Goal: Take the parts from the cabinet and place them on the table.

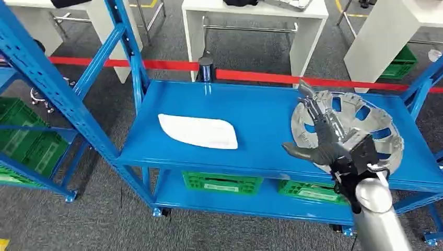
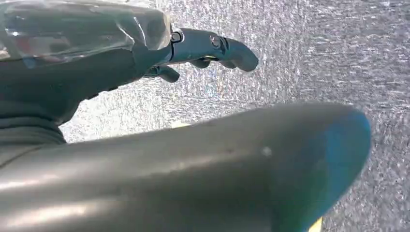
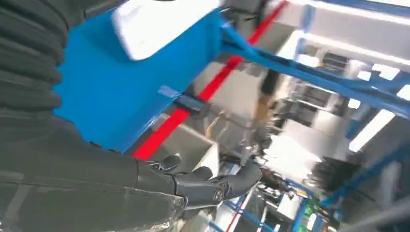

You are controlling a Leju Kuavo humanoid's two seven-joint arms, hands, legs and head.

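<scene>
The right hand (image 1: 326,138) is reached up from five o'clock over the round silver part (image 1: 365,125), fingers loosely curled and nothing gripped. The left hand (image 2: 203,50) is hung over grey floor (image 2: 338,48), fingers loosely curled, empty. A white part (image 1: 198,130) is seen at nine o'clock on the blue shelf (image 1: 261,110).

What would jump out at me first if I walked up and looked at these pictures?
Probably the bright blue shelf across the middle of the head view, with a big silver wheel-like part on its right end. The robot's right hand reaches over that part's near edge; whether it already grips it is hard to tell. A flat white part lies further left on the same shelf.
</scene>
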